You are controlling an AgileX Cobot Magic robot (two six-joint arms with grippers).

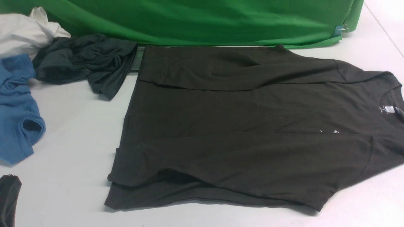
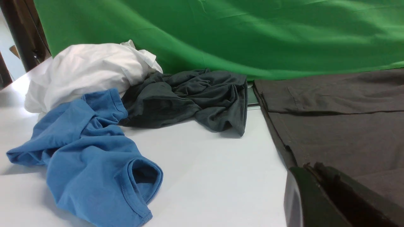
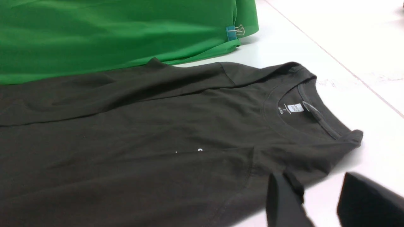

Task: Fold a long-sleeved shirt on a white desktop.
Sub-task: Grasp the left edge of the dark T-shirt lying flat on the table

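The long-sleeved shirt [image 1: 236,126] lies flat on the white desktop [image 1: 72,142], very dark, with its collar to the right and hem to the left. Both sleeves are folded in over the body. Its white neck label [image 3: 295,108] and tiny chest print [image 3: 189,151] face up. My left gripper [image 2: 307,166] is shut and empty, well above the table by the hem side; it shows as a dark shape [image 1: 8,181] at the front left. My right gripper [image 3: 317,178] is open beside the near shoulder, with bare table between its fingers. It is out of the front view.
A blue shirt [image 1: 15,110], a crumpled charcoal garment [image 1: 85,63] and a white garment [image 1: 25,31] are heaped at the back left. The green backdrop [image 1: 202,19] runs along the back, with a clip [image 1: 342,30] at its right end. A grey hatch [image 1: 135,60] shows beside the shirt.
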